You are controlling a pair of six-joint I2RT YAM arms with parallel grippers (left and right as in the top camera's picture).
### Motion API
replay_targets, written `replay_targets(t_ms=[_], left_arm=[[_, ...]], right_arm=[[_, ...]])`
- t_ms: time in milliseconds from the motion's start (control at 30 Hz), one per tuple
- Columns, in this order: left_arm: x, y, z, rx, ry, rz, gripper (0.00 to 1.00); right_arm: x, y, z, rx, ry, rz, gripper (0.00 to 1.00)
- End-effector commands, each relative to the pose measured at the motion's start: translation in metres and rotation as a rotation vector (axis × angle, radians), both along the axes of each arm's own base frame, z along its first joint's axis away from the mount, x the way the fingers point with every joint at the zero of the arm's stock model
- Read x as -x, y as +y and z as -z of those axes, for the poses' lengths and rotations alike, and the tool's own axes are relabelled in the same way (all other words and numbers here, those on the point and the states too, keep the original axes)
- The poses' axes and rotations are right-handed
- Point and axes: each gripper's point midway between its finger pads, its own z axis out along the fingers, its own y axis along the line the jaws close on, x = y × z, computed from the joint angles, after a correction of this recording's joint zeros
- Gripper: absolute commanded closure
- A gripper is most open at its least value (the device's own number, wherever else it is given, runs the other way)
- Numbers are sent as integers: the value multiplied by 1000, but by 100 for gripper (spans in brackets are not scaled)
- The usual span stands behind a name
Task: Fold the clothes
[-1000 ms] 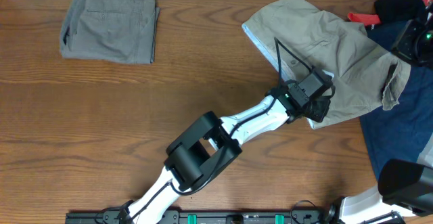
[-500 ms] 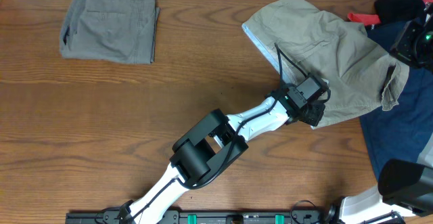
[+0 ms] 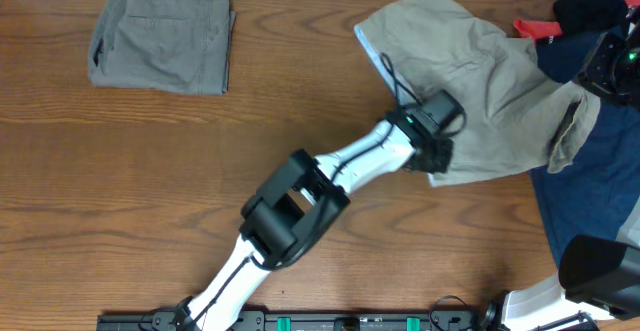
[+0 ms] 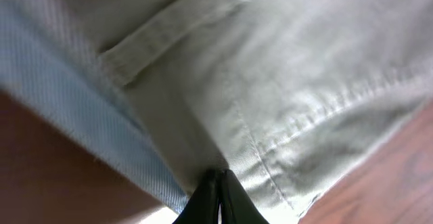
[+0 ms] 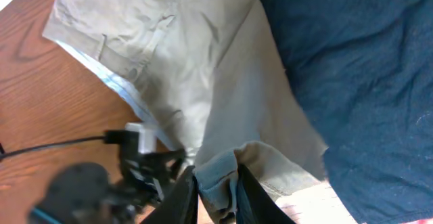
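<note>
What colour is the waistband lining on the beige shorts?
Pale blue lining, clearest in the left wrist view.

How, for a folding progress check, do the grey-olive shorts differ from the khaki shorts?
The grey-olive shorts lie folded compactly; the khaki shorts are spread and rumpled. The grey-olive shorts sit untouched; the khaki shorts are pinched by the left gripper. The grey-olive shorts rest wholly on the table; the khaki shorts partly overlap navy fabric. Both lie near the table's far edge.
</note>
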Motion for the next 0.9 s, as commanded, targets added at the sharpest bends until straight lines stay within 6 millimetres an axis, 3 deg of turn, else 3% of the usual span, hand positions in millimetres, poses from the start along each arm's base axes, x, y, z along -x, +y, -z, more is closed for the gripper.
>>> replay_targets(t_ms=[0,133,233,333,467,700,867], left_arm=[[-10,79,68,-240,99,-126,94],[-12,118,70,-318,189,-195,94],[-11,149,67,-375,261,-248,94],[-12,179,55,-416,322,-301,94],[-21,222,33,-467,350,-384,94],[-34,314,-26,-628,301,-533,94],[-31,358,-61,-653,306,-609,94]], right_arm=[[5,1,-9,0,-25,3,78],[6,1,-9,-1,-22,3,63],[6,1,-9,0,-23,3,43],[5,2,-9,1,-25,1,22],[5,2,-9,0,-24,1,5],[7,4,-8,0,-13,-12,1],[9,12,-2,-8,10,-33,1]])
